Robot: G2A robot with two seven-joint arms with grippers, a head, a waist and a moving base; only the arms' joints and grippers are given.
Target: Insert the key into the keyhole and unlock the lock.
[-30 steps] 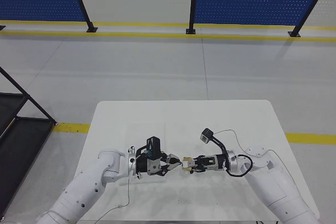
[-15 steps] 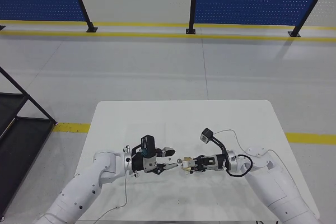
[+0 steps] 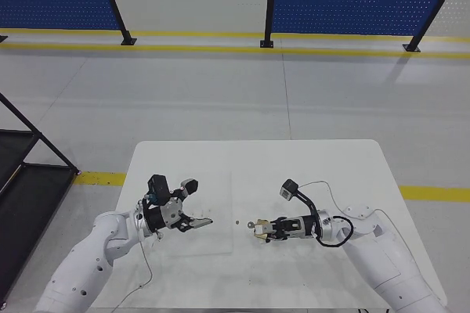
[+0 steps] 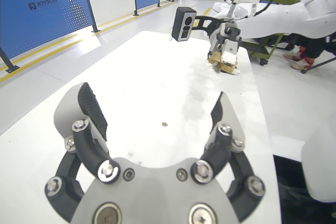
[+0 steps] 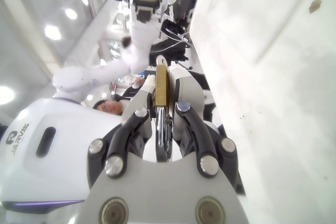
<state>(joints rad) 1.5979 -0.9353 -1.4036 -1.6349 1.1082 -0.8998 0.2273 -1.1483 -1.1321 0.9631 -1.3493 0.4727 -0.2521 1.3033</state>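
A white rectangular table (image 3: 337,172) is standing on a pale floor, with both arms of the robot lying low over its near half.

The right gripper (image 3: 265,228) is sitting near the middle of the table, its two fingers pressing flat against the sides of a small brass padlock with a silver shackle (image 5: 160,88). The padlock's body is pointing away from the palm toward the other arm, and the shackle is running back between the fingers. A small silver key (image 5: 161,60) is sticking out of the far end of the brass body (its round head with a hole is the part showing). Whether the shackle is sprung cannot be told.

The left gripper (image 3: 197,205) is hovering over the table's left part, well apart from the padlock. Its two black-padded fingers (image 4: 90,107) are spreading wide, gripping nothing.

A tiny brown speck (image 3: 236,221) is lying on the tabletop between the two grippers, nearer the key.
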